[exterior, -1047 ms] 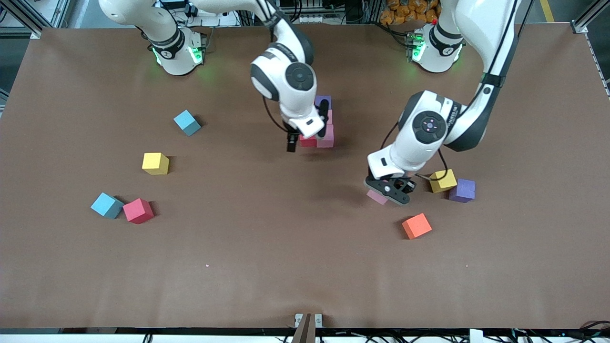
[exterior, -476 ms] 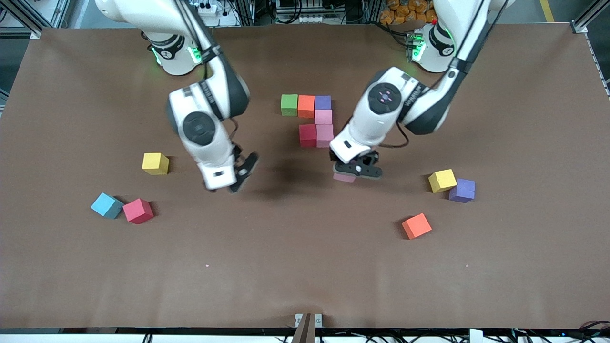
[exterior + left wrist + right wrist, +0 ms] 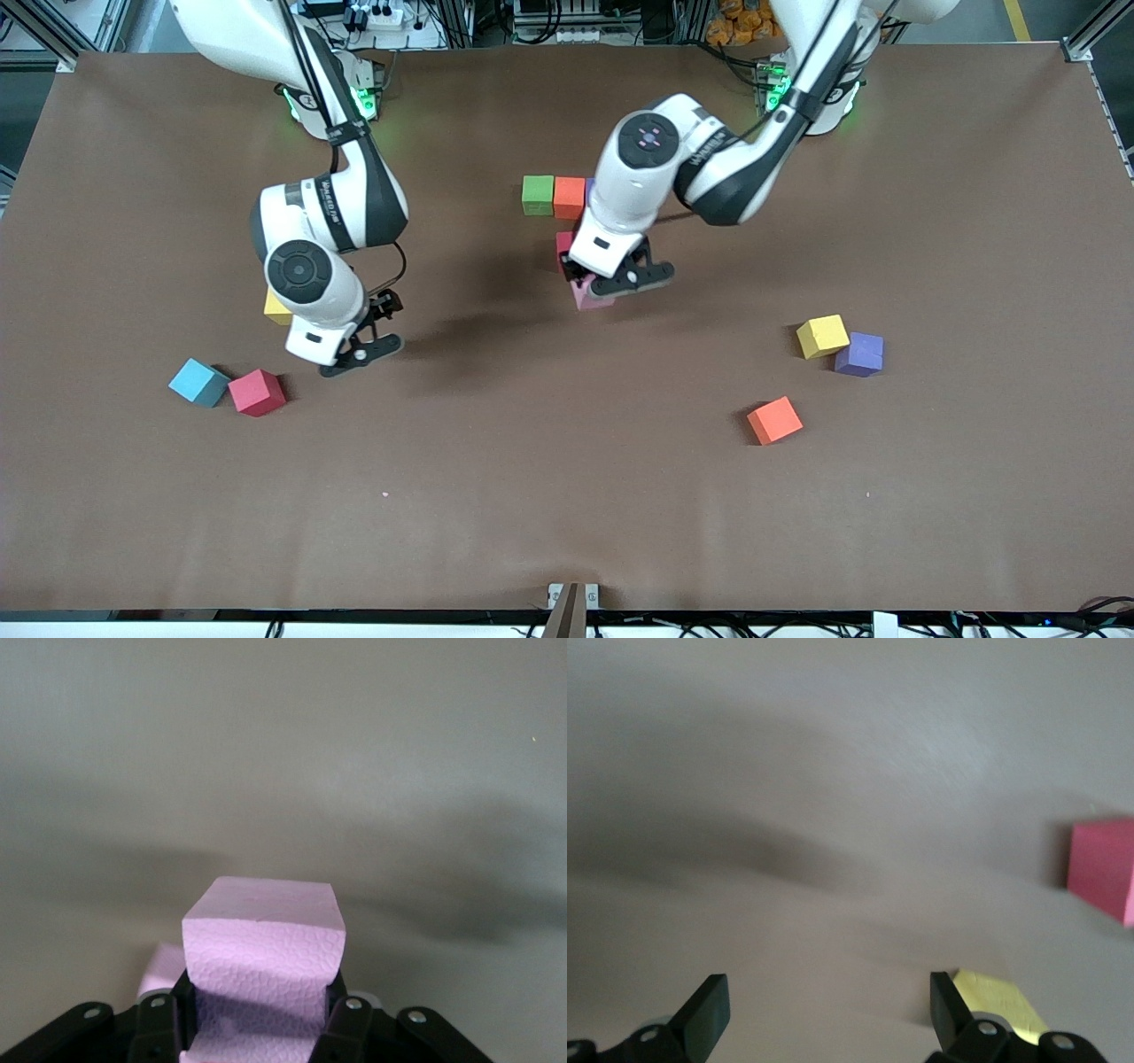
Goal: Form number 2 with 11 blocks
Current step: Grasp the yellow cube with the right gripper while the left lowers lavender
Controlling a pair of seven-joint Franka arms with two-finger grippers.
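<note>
Table [image 3: 567, 496]: a brown surface is carrying the scattered cubes, with both arms reaching out over it.

Left arm [image 3: 709, 168]: it is reaching from its base toward the middle of the table, over the built cluster.

Right arm [image 3: 332, 221]: it is bending down over its own end of the table.

Left gripper [image 3: 620, 279]: it is clamping a pink cube [image 3: 589, 295] between its fingers, just over the nearer edge of the cluster; the left wrist view shows the cube [image 3: 264, 943] squeezed between the two pads.

Right gripper [image 3: 363, 341]: its fingers are standing spread with nothing between them, over bare table near a yellow cube [image 3: 275, 308] (this cube is half hidden under the arm).

Cluster: a green cube [image 3: 537, 195] and an orange cube [image 3: 569, 197] are sitting side by side, touching; a red cube [image 3: 563, 248] is peeking out just nearer the camera, and the rest is probably hidden under the left arm.

Right arm's end: a light-blue cube [image 3: 198, 382] and a second red cube [image 3: 257, 392] are lying together, nearer the camera than the yellow one.

Left arm's end: another yellow cube [image 3: 822, 336] is touching a purple cube [image 3: 859, 354]; a second orange cube [image 3: 774, 420] is lying apart, nearer the camera.
</note>
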